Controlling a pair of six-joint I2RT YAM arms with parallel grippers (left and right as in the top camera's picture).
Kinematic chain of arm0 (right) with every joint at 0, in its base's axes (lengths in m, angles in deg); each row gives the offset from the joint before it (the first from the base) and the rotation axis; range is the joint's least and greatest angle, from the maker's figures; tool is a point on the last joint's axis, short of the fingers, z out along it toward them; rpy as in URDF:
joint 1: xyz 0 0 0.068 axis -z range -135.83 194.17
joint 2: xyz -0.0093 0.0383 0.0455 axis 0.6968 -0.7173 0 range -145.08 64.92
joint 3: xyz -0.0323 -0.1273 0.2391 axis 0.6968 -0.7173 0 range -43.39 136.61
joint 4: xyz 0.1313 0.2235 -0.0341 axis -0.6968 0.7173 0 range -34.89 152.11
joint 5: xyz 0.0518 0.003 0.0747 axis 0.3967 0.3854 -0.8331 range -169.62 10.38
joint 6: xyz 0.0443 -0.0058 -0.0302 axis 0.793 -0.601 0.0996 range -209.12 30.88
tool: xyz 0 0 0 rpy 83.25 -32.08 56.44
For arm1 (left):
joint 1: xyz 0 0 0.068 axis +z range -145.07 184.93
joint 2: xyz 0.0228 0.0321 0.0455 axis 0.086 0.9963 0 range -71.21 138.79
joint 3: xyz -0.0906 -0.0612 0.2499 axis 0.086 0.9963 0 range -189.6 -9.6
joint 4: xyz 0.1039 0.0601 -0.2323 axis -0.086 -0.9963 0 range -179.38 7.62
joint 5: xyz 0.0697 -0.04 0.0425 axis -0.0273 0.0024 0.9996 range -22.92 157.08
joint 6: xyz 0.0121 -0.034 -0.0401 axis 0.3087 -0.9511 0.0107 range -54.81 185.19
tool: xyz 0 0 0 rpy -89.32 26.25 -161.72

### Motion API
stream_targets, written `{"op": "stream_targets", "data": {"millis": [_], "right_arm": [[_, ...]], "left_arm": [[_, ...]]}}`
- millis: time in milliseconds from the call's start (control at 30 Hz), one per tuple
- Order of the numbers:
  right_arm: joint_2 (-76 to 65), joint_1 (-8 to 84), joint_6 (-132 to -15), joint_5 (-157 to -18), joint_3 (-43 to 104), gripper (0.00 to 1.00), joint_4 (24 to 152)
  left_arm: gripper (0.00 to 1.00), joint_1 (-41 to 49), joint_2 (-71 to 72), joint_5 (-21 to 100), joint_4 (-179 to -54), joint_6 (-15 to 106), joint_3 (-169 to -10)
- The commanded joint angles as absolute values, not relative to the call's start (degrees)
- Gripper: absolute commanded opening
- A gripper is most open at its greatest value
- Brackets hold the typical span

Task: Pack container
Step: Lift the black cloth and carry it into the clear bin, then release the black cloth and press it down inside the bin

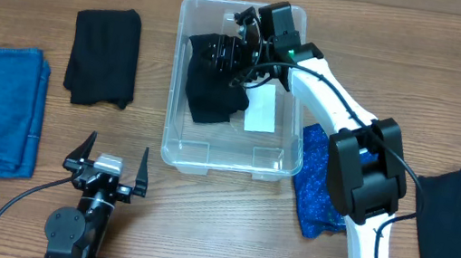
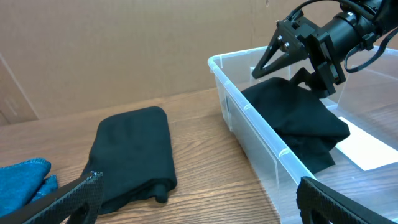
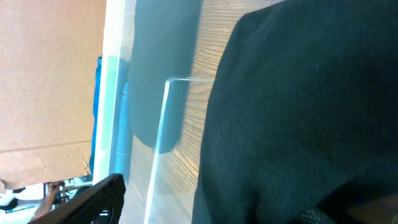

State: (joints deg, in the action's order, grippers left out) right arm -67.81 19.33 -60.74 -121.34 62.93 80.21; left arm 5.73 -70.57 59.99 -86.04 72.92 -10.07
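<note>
Black folded cloth (image 2: 292, 115) lies inside the clear container (image 2: 249, 124). Right pincer (image 2: 281, 76) spread just above it. Left pincer (image 1: 114, 153) spread wide over the surface (image 1: 216, 227).

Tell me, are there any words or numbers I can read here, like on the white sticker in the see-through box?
No text can be read in any view.
White label on the base of the container: looks blank from here; any print on it is too small to tell.
Nothing else shows letters, numbers or signs.
</note>
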Motion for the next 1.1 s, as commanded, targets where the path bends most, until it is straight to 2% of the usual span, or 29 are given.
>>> {"op": "stream_targets", "data": {"millis": [0, 133, 233, 367, 500, 667, 833, 867, 1000, 1067], "right_arm": [[-66.9, 19.9, -62.7, -120.6, 63.8, 0.80, 80.1], [-66.3, 21.8, -70.0, -113.7, 69.5, 0.81, 87.6], [-66.3, 21.8, -75.9, -97.3, 73.1, 0.87, 97.6], [-66.3, 21.7, -77.2, -96.1, 73.0, 0.88, 106.4], [-66.4, 21.8, -77.7, -88.0, 72.7, 0.85, 108.7], [-66.3, 21.6, -78.7, -95.7, 72.5, 0.84, 110.2], [-66.4, 19.8, -78.8, -96.0, 72.5, 0.84, 114.4], [-66.4, 19.3, -78.8, -95.4, 72.5, 0.80, 114.9], [-64.8, 17.9, -78.7, -80.2, 75.1, 0.80, 115.5], [-63.0, 17.8, -78.8, -78.2, 79.2, 0.81, 117.6]], "left_arm": [[1.00, 6.0, -70.9, 60.0, -86.1, 73.3, -9.9], [1.00, 6.0, -70.9, 60.0, -86.1, 73.3, -9.9], [1.00, 6.0, -70.9, 60.0, -86.1, 73.3, -9.9], [1.00, 6.0, -70.9, 60.0, -86.1, 73.3, -9.9], [1.00, 6.0, -70.9, 60.0, -86.1, 73.3, -9.9], [1.00, 6.0, -70.9, 60.0, -86.1, 73.3, -9.9], [1.00, 6.0, -70.9, 60.0, -86.1, 73.3, -9.9], [1.00, 6.0, -70.9, 60.0, -86.1, 73.3, -9.9], [1.00, 6.0, -70.9, 60.0, -86.1, 73.3, -9.9], [1.00, 6.0, -70.9, 60.0, -86.1, 73.3, -9.9]]}}
